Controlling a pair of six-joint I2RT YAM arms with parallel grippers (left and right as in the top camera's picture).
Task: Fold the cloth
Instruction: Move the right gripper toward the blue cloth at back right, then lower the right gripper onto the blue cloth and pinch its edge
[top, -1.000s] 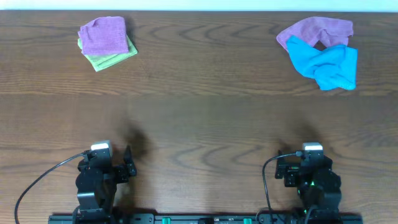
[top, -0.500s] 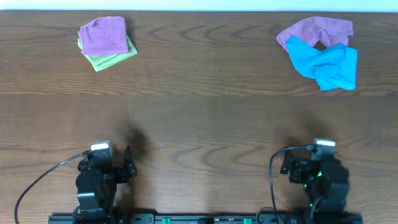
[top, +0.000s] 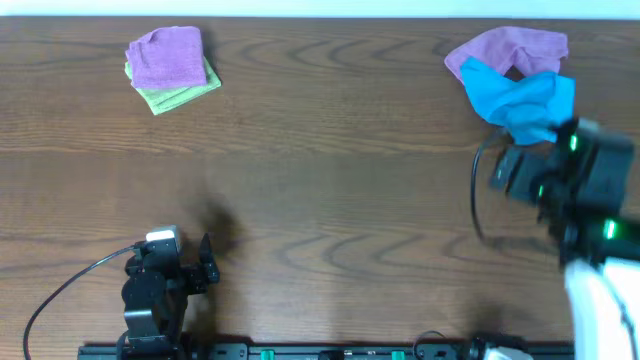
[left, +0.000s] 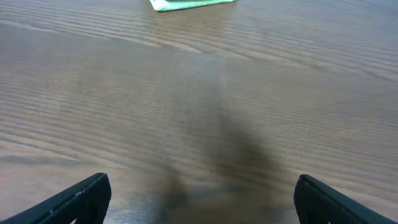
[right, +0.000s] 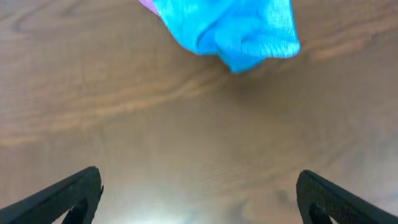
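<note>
Right gripper (right: 199, 196) hangs over the wooden table (top: 330, 170) just short of the crumpled blue cloth (top: 515, 100), fingers spread wide and empty. The blue cloth partly overlaps a crumpled purple cloth (top: 505, 45) at far right. Left gripper (left: 202, 199) — likewise spread and empty — sits near the front edge, well apart from a folded purple cloth (top: 168, 58) stacked on a green cloth (top: 185, 95).

Table (top: 320, 180): dark brown wood, grain lines plain to see, smooth, low sheen, with soft pale glare in the right wrist view. Blue cloth (right: 230, 28): soft fabric with a fine fuzzy nap, matt, creased. Crumpled purple cloth (top: 505, 48): same sort of fabric, matt. Folded purple cloth (top: 168, 55) and green cloth (top: 185, 95): matt fabric, flatter faces, weave too small to tell. Left gripper (left: 199, 199) fingers (left: 84, 198): black, matt, looks like plastic, faintly grainy. Right gripper (right: 199, 196) fingers (right: 68, 196): same black matt finish.
</note>
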